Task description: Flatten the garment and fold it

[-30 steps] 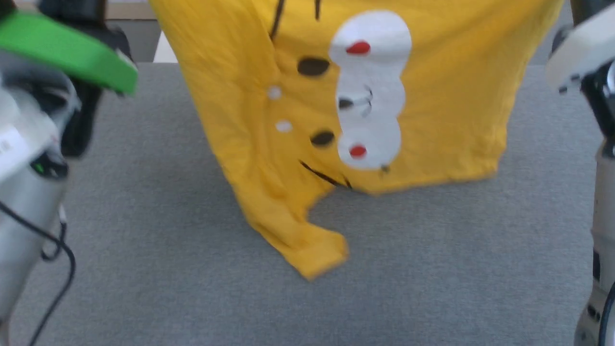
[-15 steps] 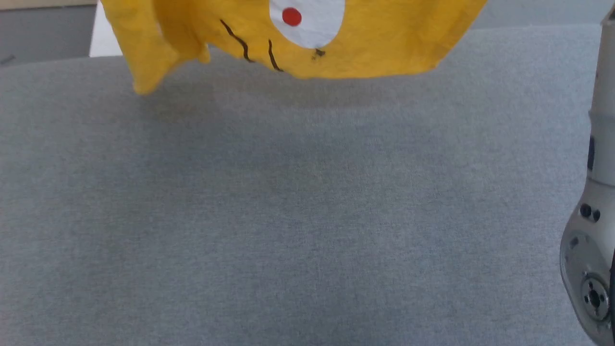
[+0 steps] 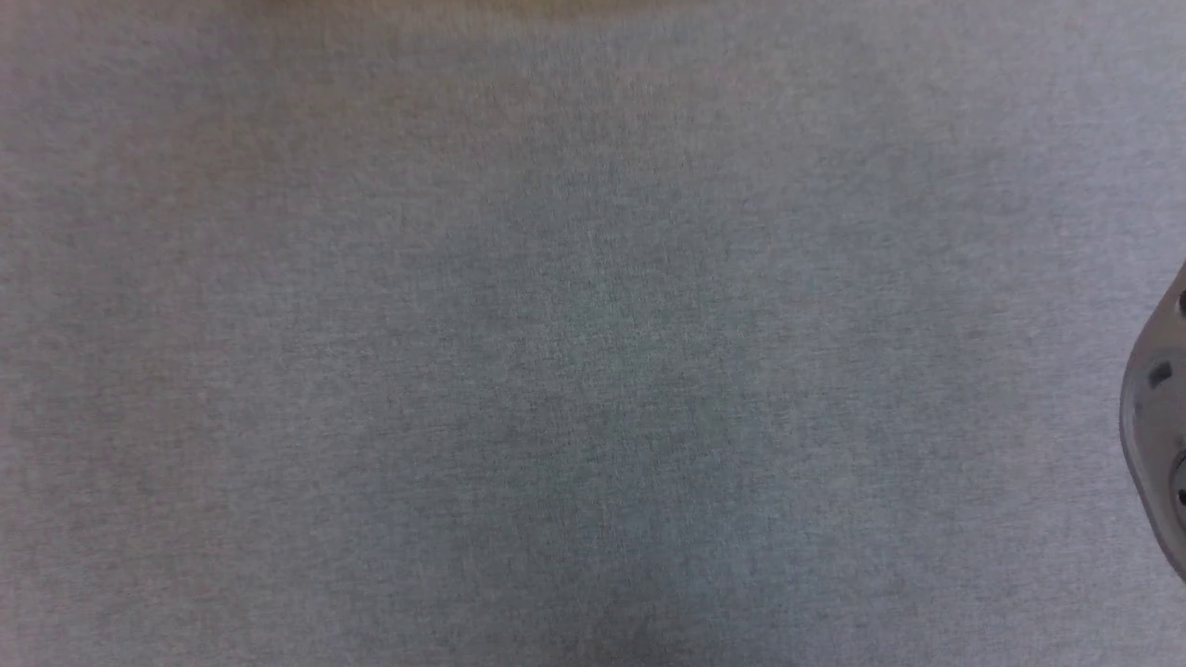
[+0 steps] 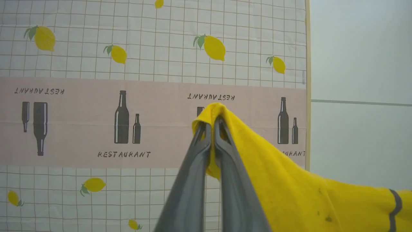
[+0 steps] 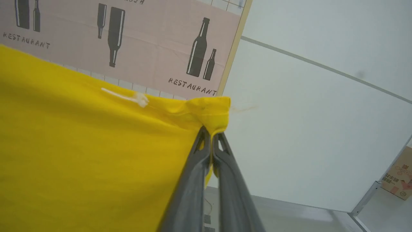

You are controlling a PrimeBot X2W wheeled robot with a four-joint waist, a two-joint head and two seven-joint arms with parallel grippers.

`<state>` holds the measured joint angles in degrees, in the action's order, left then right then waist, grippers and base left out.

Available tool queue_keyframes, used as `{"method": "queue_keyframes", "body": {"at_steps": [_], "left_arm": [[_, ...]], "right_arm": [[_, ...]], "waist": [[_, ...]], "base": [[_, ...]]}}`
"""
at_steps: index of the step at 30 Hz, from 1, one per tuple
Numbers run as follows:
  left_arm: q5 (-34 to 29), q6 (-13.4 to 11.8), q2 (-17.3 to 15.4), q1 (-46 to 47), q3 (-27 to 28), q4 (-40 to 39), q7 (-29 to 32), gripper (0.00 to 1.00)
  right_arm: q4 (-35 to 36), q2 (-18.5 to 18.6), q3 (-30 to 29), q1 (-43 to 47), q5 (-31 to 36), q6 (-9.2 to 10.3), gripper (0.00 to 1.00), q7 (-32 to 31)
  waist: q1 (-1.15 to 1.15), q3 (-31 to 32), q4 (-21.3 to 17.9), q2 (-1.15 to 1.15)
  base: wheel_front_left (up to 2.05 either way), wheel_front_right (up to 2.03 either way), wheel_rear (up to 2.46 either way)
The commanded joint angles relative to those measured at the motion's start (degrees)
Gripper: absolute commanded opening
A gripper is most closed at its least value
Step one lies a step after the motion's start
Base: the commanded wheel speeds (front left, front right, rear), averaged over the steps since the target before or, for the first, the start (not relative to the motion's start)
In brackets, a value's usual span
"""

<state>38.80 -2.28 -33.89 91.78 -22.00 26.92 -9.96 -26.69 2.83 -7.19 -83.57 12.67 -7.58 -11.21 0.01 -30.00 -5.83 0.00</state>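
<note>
Garment (image 4: 289, 193) clamped in wrist views, head view grey surface (image 3: 593, 333)

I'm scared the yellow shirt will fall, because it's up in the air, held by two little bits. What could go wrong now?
The left fingers pinch only a small bunched bit of the garment; it might slip out and leave the shirt dangling from one side.
The right fingers hold just a hem corner, so that could slip too.
Lowered carelessly onto the grey table, it may land crumpled, not flat.
</note>
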Motion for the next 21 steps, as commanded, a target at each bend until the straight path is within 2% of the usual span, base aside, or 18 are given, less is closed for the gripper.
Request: {"method": "queue_keyframes", "body": {"at_steps": [1, 6, 10, 17, 21], "left_arm": [[-0.73, 0.74, -0.06, 2.0, -0.07, 0.15, -0.94, 0.0], [-1.21, 2.95, -0.35, 3.45, -0.3, 0.77, -2.63, 0.0], [-0.86, 4.99, -0.25, 2.22, -0.04, 1.6, -3.94, 0.0], [4.07, 8.45, -1.76, -3.6, 1.48, -0.52, -4.15, 0.0], [8.8, 9.32, -4.32, -9.44, 0.66, -4.08, 0.51, 0.0]], "right_arm": [[0.29, 0.06, -0.23, -1.6, 1.05, 0.09, 0.0, 1.1], [0.45, 0.06, -0.93, -2.72, 3.33, 0.09, 0.0, 1.82], [-0.38, 0.06, -1.23, -1.19, 3.76, 0.09, 0.0, 2.7], [0.37, 0.05, 0.93, 4.25, 3.36, 0.09, 0.0, 3.31], [3.67, 0.05, 1.16, 9.93, 2.06, 0.09, 0.0, 1.6]], "waist": [[-0.01, -6.9, -0.1, 0.0], [-0.01, -11.59, 0.6, 0.0], [-0.01, -12.9, 1.34, 0.0], [-0.01, -10.5, 2.93, 0.0], [-0.01, -7.55, 3.86, 0.0]], "base": [[0.0, 0.0, 0.0], [0.0, 0.0, 0.0], [0.0, 0.0, 0.0], [0.0, 0.0, 0.0], [0.0, 0.0, 0.0]]}}
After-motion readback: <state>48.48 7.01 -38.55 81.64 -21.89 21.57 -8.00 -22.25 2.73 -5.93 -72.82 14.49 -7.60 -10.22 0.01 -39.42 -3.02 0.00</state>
